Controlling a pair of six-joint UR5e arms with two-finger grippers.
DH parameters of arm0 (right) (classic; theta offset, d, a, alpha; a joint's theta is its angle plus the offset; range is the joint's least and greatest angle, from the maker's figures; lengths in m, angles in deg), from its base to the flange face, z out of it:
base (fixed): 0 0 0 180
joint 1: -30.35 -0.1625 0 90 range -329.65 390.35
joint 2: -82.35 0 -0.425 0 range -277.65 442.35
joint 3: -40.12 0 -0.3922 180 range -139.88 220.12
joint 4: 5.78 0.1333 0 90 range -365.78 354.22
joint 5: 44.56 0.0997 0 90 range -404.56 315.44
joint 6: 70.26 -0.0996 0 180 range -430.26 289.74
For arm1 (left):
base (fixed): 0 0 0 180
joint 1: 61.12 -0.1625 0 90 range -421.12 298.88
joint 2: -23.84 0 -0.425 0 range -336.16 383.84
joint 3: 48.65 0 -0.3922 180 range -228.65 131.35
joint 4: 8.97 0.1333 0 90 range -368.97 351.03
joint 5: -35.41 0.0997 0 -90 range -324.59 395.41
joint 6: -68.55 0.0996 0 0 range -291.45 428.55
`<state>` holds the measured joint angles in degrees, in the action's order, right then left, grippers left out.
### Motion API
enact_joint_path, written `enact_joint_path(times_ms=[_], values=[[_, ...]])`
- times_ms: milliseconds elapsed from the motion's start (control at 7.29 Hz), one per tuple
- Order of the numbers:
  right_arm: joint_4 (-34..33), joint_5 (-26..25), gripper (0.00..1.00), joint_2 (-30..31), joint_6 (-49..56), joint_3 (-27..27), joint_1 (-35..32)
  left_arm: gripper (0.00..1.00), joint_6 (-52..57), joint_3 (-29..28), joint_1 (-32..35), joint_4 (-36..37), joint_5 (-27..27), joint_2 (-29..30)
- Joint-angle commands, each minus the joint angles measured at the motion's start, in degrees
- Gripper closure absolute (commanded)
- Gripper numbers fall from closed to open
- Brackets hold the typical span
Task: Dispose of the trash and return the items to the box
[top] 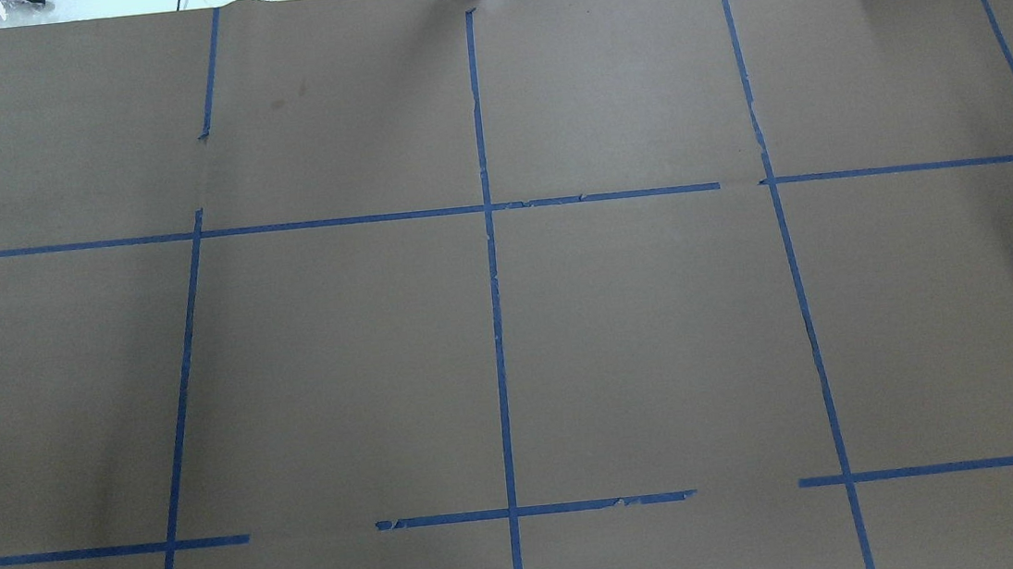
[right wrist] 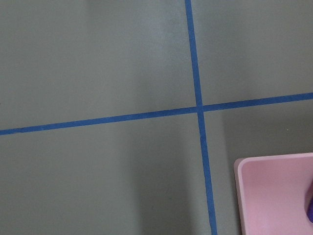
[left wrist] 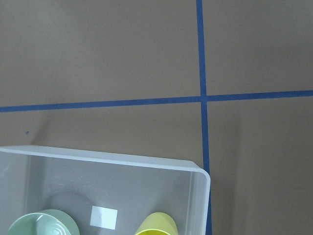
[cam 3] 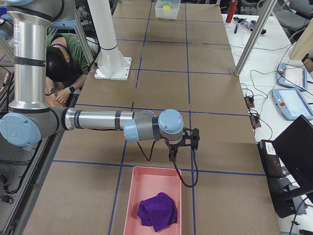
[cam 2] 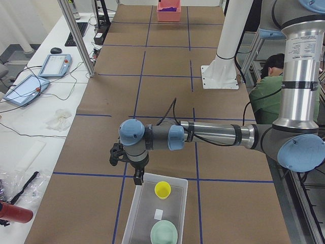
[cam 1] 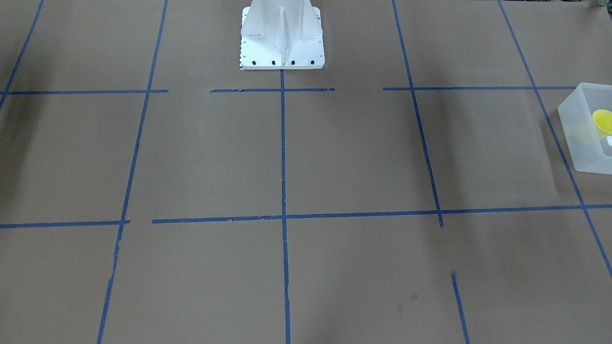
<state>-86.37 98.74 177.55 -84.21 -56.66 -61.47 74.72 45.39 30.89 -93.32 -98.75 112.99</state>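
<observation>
We see matt brown paper over table [top: 337, 357]; frosted translucent plastic bin [left wrist: 112, 157]; glossy yellow plastic tumbler [cam 2: 162, 189]; smooth mint bowl [cam 2: 164, 234]; fuzzy purple cloth [cam 3: 157, 211]; smooth pink plastic tray [cam 3: 142, 183].

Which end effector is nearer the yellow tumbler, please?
Left. The left end effector hangs at the box holding the yellow tumbler; the right end effector is by the far pink tray.
</observation>
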Motion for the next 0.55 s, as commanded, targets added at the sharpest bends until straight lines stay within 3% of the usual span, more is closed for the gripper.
enact_joint_path(times_ms=[0,411], values=[[0.3,-0.1,0.0,-1.1,0.1,0.7,0.1,0.0,0.4,-0.2,0.0,-0.1,-0.1,0.1],[0.3,-2.0,0.0,-1.3,0.1,0.6,1.4,0.0,0.0,-0.3,0.0,0.1,-0.2,0.0]])
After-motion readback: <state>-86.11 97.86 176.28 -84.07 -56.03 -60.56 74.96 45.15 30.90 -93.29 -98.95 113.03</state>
